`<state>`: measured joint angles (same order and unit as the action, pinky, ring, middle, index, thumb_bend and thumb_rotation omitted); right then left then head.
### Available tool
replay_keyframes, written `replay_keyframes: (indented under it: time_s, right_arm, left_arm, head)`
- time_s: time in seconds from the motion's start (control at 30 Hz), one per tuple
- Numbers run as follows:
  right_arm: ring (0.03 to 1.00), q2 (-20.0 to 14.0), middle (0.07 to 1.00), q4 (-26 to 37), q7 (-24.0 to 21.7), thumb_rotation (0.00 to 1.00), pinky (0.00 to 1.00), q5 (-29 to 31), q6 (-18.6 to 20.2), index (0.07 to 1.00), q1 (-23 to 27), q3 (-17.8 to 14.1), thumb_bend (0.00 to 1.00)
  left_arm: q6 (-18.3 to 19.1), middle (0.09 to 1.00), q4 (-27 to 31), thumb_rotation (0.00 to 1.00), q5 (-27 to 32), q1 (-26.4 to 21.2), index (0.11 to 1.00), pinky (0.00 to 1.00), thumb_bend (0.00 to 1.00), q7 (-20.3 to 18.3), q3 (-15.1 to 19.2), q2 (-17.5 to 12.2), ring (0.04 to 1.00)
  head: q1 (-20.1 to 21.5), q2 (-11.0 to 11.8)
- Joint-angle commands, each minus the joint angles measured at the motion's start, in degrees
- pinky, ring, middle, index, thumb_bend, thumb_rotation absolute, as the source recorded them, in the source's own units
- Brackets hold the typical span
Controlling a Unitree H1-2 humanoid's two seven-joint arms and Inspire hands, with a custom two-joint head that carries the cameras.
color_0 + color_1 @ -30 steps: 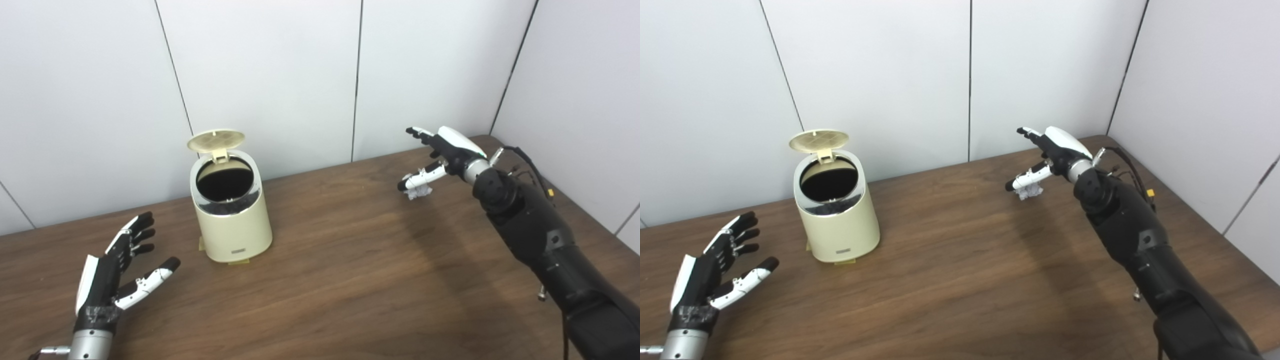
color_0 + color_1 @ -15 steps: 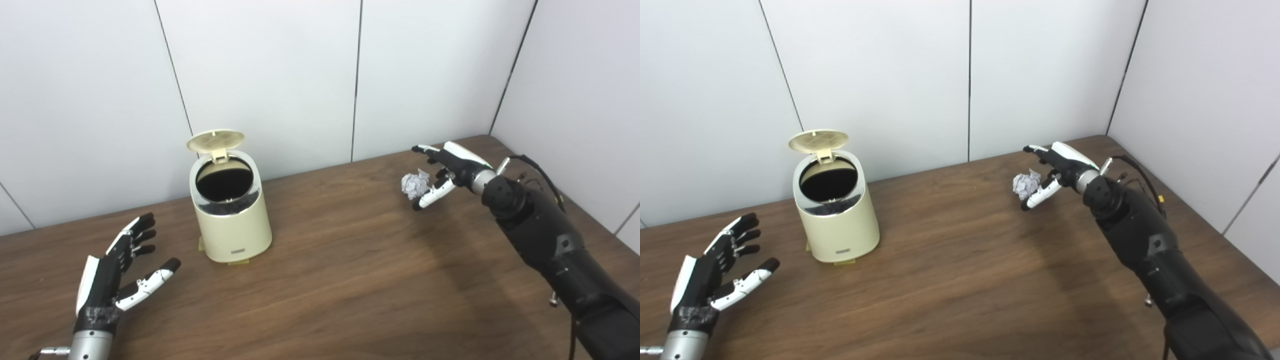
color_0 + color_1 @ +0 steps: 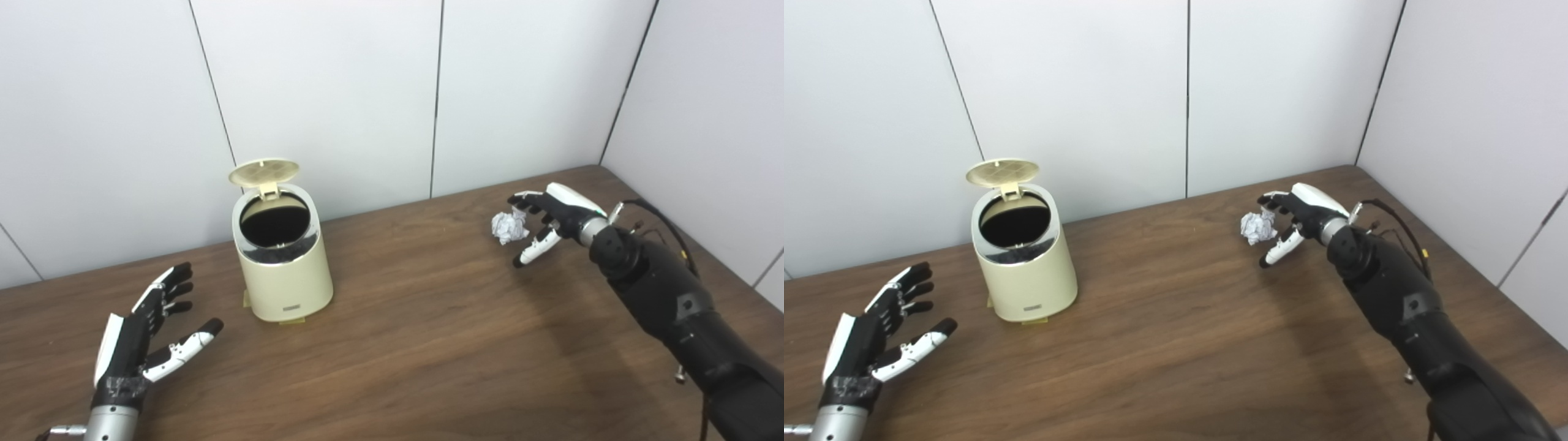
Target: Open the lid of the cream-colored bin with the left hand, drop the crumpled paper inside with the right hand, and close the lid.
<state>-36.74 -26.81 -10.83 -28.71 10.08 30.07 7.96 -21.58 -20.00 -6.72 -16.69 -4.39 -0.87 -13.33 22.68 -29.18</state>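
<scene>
Tabletop (image 3: 429, 343): right hand (image 3: 551, 214) closing on paper (image 3: 507, 225)

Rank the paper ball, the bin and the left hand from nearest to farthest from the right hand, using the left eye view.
1. Paper ball, just beside the right hand.
2. Bin, lid up, across the table by the wall.
3. Left hand, front left corner, open.

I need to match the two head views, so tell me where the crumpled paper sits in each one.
Left eye view: crumpled paper lies right of centre on the table, at the open right hand's fingertips.
Right eye view: crumpled paper lies nearer the picture's middle, again beside the right hand.
Shared landmark: the cream-colored bin, lid up, stands far to the paper's left in both.
</scene>
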Motion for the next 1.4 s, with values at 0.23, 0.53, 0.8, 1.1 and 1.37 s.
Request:
replay_keyframes:
  time_s: [0.23,0.53,0.8,1.1,1.37]
  right_arm:
    - [0.865,-0.74,0.838,-1.66,3.67,0.15,0.78,-0.78,-3.46,0.808,3.01,0.41,0.84]
    - [0.825,0.01,0.816,-2.13,5.13,0.17,0.76,-0.36,-5.98,0.794,2.8,0.3,0.86]
    - [0.715,0.57,0.712,-3.46,8.08,0.13,0.68,-0.61,-9.42,0.748,2.6,0.14,0.83]
    - [0.613,0.59,0.608,-4.6,10.0,0.1,0.62,0.05,-10.72,0.524,2.36,-0.6,0.57]
    - [0.561,0.02,0.53,-3.49,11.9,0.03,0.56,-2.54,-9.12,0.476,1.97,-0.24,0.52]
  left_arm:
    - [-1.04,0.878,-0.97,0.31,-1.12,2.6,0.909,0.77,0.72,0.98,-0.29,0.06,0.85]
    - [-1.22,0.881,-0.87,0.28,-0.6,2.73,0.917,0.77,0.69,0.8,-0.16,0.27,0.846]
    - [-1.09,0.881,-0.65,0.28,-0.92,2.84,0.918,0.77,0.69,0.93,-0.11,0.16,0.847]
    - [-1.48,0.88,-1.01,0.27,-0.52,2.84,0.913,0.75,0.69,0.73,-0.15,0.22,0.842]
    - [-1.43,0.883,-0.77,0.28,-0.03,2.88,0.918,0.75,0.69,0.23,-0.13,0.01,0.842]
  head:
    - [-0.33,-0.31]
    - [-0.54,-0.43]
    - [-0.57,-0.76]
    - [-0.64,-1.01]
    - [-0.72,-1.35]
